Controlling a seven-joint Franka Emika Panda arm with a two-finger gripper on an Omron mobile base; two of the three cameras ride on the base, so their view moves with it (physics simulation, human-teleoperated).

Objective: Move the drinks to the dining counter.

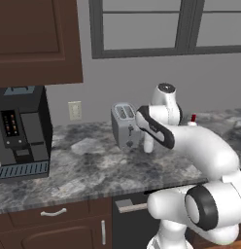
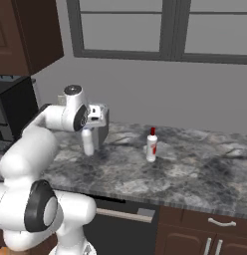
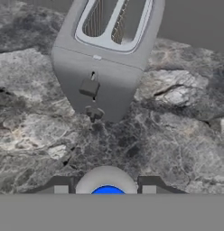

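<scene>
The gripper is closed around the blue-capped bottle, the toaster at twelve o'clock. Light, smooth plastic is judged slippery; its body is best gripped.

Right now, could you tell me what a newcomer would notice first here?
The white arm reaches over the marbled worktop, its tool shut on the blue-capped bottle just before the silver toaster. The red-capped bottle stands alone further right, and a black coffee machine sits at the far left.
</scene>
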